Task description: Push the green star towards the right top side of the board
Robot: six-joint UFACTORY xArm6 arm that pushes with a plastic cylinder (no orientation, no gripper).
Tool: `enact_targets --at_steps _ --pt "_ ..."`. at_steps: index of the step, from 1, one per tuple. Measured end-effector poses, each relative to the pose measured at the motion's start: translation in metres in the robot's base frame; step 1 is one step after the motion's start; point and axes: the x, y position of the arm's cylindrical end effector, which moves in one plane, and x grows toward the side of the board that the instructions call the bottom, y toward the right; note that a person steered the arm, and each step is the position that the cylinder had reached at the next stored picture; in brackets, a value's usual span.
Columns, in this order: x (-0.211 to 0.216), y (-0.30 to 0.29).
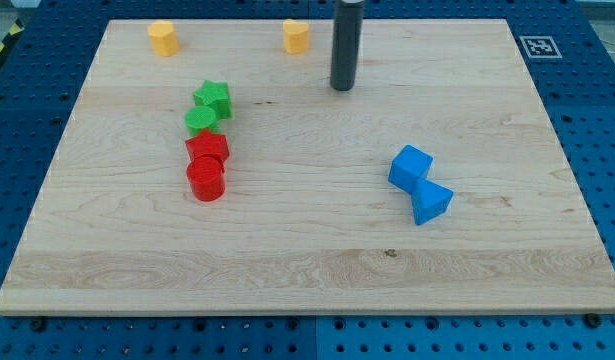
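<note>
The tabletop (317, 270) is wide and mostly bare, and my rod stands near its top edge with my tip (342, 88) resting on the wood; I carry no claw, so there is nothing to open or close. Two blue blocks (420, 184) touch each other toward the right edge, well apart from my tip. Nearer the left edge runs a tight column: the green star (214, 98) on top, a green round block (200, 121) touching it below, then a red star (208, 148) and a red cylinder (205, 181). Two yellow blocks (163, 38) (296, 36) sit along the top edge. I am on the star's right, the wrong side for pushing rightward, so circling round could clip the star or drag its green neighbour along.
</note>
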Motion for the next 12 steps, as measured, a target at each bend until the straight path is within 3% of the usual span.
enact_targets --at_steps 3,6,9,11,12 --pt "0.001 -0.012" --pt "0.063 -0.023" --pt "0.066 -0.023" --pt "0.122 -0.023" --pt "0.110 -0.035"
